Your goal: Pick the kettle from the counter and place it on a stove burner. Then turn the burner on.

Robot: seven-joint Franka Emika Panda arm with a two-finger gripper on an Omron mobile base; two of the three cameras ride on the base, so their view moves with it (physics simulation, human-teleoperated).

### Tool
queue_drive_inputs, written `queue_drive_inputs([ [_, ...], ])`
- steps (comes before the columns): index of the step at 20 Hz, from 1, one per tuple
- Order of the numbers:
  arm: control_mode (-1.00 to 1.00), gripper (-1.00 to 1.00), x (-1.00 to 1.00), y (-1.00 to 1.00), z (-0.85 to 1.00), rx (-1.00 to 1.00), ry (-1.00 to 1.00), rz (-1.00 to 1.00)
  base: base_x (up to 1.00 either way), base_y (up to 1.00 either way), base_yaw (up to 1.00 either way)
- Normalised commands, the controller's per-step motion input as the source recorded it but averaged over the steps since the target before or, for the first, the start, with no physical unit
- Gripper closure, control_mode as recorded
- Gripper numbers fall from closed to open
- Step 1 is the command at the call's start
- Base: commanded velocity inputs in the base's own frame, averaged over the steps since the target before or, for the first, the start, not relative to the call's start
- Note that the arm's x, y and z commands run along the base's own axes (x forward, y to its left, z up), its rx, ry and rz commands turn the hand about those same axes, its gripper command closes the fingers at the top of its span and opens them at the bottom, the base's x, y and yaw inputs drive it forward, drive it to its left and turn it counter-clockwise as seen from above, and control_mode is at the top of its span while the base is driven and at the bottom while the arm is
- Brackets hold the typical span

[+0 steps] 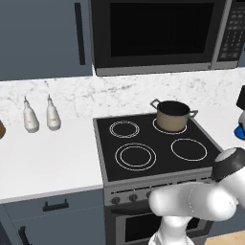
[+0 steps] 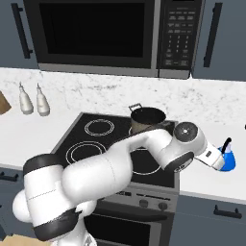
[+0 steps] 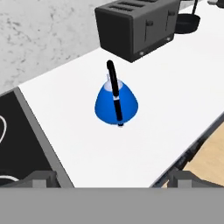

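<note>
The pincer [image 3: 112, 179] hovers spread wide, the kettle [image 3: 116, 103] centre frame on the surface [image 3: 175, 96]. It looks rigid, light and smooth-sided, so its black arched handle [image 3: 114, 89] seems the surest hold.

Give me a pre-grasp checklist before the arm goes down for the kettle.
1. Kettle upright on the counter: ok.
2. Gripper jaws open wide, nothing held: ok.
3. Black handle lies between the jaws: cannot tell; the gripper is not yet down at the kettle.
4. Toaster stands apart from the kettle: ok.
5. Largest double-ring burner free: ok.
6. Tan pot on the back burner, away from the target: ok.
</note>
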Motion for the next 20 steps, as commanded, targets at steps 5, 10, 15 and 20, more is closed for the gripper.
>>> queue_drive_inputs([
  [5, -1.00, -1.00, 0.44, -0.16, -0.01, 0.00, 0.07, 0.00, 0.00, 0.00, 0.00],
  [10, -1.00, -1.00, 0.43, -0.31, -0.06, 0.00, 0.07, 0.02, 0.00, 0.00, 0.00],
  [15, -1.00, -1.00, 0.24, -0.30, -0.20, 0.00, 0.00, 0.05, 0.00, 0.00, 0.00],
  [20, -1.00, -1.00, 0.07, -0.36, -0.20, 0.00, 0.00, 0.05, 0.00, 0.00, 0.00],
])
